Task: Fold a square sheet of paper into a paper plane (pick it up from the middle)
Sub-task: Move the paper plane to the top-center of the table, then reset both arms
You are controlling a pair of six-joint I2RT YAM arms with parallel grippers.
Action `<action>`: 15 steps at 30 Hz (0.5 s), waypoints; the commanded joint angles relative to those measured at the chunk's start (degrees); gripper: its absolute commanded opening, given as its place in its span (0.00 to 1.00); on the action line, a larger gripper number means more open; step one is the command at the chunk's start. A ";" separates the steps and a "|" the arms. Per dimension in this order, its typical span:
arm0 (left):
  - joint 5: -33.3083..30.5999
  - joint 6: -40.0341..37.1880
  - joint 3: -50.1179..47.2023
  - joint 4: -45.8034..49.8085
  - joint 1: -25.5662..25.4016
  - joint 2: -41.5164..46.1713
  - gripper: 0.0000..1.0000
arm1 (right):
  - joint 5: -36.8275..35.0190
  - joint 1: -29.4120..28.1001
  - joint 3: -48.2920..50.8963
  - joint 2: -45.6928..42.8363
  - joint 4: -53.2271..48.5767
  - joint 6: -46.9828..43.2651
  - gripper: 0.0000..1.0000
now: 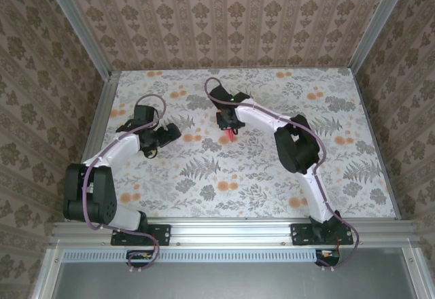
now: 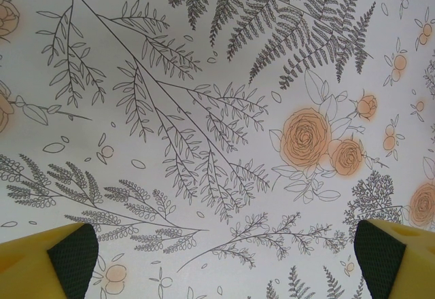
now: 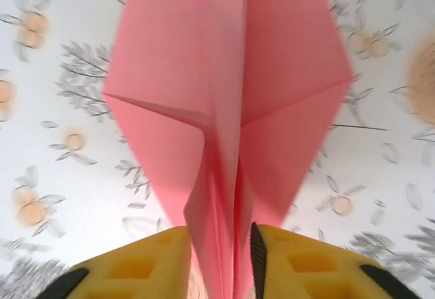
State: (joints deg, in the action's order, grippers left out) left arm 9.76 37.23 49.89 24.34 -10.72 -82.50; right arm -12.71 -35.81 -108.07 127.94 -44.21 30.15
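Note:
The salmon-pink paper plane (image 3: 224,95) hangs as a folded dart with its wings spread and its central ridge running down between my right fingers (image 3: 143,265). The jaws stand a little apart, with a thin dark gap between the ridge and the right pad, so the paper is not clamped. In the top view my right gripper (image 1: 231,130) points down at mid-table with a small pink tip of the plane (image 1: 232,136) under it. My left gripper (image 1: 170,136) hovers to the left, apart from the paper. In the left wrist view that gripper (image 2: 224,261) is wide open over bare cloth.
A floral tablecloth (image 1: 272,177) with orange roses covers the table. Patterned walls and aluminium posts (image 1: 102,102) enclose it on three sides. The arm bases sit on the rail (image 1: 231,231) at the near edge.

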 commanded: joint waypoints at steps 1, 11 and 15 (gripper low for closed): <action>-0.87 -1.41 2.38 1.94 0.53 2.29 1.00 | -2.74 -0.36 -1.87 -8.29 -3.31 -0.01 0.37; -8.59 -7.99 5.86 1.16 2.82 5.68 1.00 | -12.86 2.66 12.93 -27.93 5.46 -3.49 0.74; -10.89 -10.17 3.10 -4.26 5.54 8.02 1.00 | -19.32 6.25 23.45 -36.79 12.96 -7.34 0.88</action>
State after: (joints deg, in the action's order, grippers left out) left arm 2.81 30.98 54.17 23.68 -6.96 -76.64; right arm -24.43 -31.88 -90.19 95.39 -36.21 26.48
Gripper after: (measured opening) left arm 0.999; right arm 0.856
